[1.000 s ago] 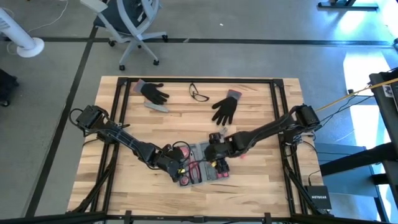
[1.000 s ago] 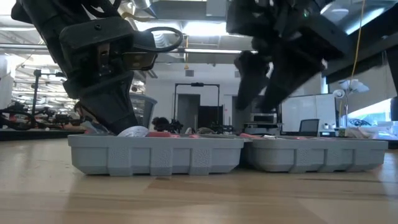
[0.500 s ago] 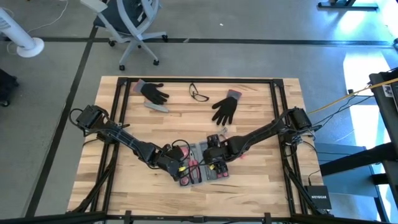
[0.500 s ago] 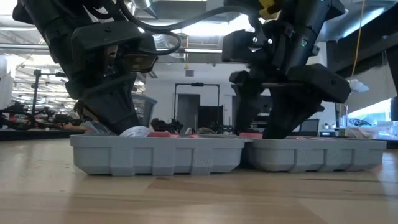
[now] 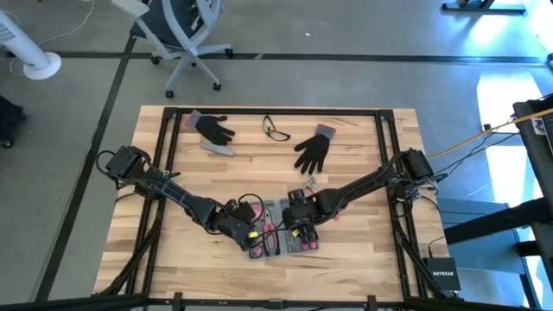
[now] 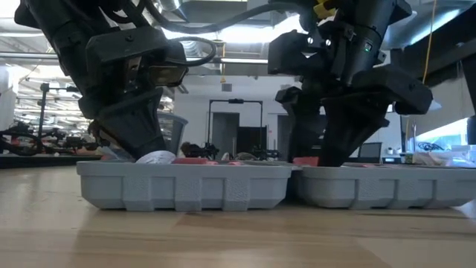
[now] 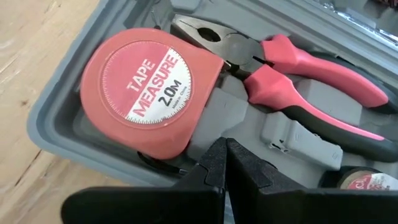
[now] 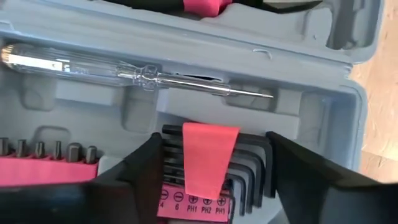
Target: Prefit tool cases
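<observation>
A: What is being seen to have changed with the right gripper (image 8: 214, 180)?

B: It is being brought lower than a moment ago, onto the right half of the flat blue-grey plastic tool case (image 5: 283, 235), which is lying open near the front of the wooden worktop (image 5: 363, 164). Its fingers (image 8: 311, 177) are being drawn in slightly but are still being held wide apart, straddling the red-banded set of black hex keys (image 8: 211, 158); nothing is being gripped yet. A clear-handled screwdriver (image 8: 134, 74) is being left in its recess just beyond.

A: And the left gripper (image 7: 225, 171)?

B: It is being kept fully closed, empty, at the case's left half, just beside the round red tape measure (image 7: 149, 93) and the red-handled pliers (image 7: 286, 62).

A: What is being implied for the task?

B: Probably the hex keys are being taken up or pressed into their recess.

A: The surroundings?

B: Two black gloves (image 5: 313, 149), a pair of glasses (image 5: 276, 130) and a small grey bar (image 5: 218, 148) are lying at the worktop's far side, well apart from the case; an office chair (image 5: 177, 34) is standing on the grey floor beyond.
</observation>
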Available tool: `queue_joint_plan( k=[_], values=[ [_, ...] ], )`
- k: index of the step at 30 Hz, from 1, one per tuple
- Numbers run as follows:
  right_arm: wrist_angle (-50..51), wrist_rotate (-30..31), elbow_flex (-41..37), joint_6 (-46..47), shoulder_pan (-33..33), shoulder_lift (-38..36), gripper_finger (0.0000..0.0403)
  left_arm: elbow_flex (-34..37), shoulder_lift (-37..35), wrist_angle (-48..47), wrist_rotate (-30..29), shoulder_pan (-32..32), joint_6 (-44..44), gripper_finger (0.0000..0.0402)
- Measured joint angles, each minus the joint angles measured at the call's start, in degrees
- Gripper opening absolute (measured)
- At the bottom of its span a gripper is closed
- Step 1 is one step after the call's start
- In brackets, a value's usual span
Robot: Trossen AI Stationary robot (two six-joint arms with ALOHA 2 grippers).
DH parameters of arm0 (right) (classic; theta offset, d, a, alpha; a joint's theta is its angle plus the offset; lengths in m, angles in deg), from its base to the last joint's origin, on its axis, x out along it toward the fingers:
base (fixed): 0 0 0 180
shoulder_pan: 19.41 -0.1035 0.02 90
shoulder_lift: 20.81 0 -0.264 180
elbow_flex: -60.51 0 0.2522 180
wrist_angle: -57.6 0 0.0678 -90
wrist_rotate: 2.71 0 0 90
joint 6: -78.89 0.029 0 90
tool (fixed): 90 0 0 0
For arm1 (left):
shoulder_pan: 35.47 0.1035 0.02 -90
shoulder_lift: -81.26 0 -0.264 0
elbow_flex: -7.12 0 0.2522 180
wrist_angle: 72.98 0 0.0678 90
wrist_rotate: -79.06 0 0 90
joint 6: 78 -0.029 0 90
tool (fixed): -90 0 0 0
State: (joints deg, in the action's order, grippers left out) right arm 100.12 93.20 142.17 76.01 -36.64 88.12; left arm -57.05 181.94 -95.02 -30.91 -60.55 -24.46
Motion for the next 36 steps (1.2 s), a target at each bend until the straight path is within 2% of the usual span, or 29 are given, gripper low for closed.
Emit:
queue_joint_plan(
  k=[4,11,16,25,30,33,36],
  values=[
    [0.39,-0.15,0.12,0.08,-0.01,-0.07,0.0200,0.00,0.00,-0.14,-0.09,0.00,-0.09,0.0000],
    [6.06,0.07,4.51,0.00,0.02,-0.07,0.0216,0.00,-0.08,-0.09,-0.15,0.00,-0.39,0.0000],
    [8.29,0.05,7.86,-0.02,0.02,-0.04,0.0201,0.04,-4.21,-1.06,-1.67,-1.14,-1.42,0.0000],
    [6.58,-0.07,12.87,-0.02,0.01,-0.10,0.0176,0.04,-17.47,-20.62,-10.03,-4.89,-0.23,0.0000],
    [8.11,-0.61,13.06,1.40,0.32,-0.09,0.0162,0.04,-22.11,-31.43,-12.09,-5.70,1.89,0.0000],
    [13.49,-5.94,14.79,7.15,0.87,-0.09,0.0163,0.04,-22.51,-33.00,-12.31,-5.69,1.50,0.0000],
    [19.64,-7.37,15.75,11.07,0.78,-0.11,0.0174,0.09,-22.15,-32.53,-12.26,-5.73,1.28,0.0000]
  ],
)
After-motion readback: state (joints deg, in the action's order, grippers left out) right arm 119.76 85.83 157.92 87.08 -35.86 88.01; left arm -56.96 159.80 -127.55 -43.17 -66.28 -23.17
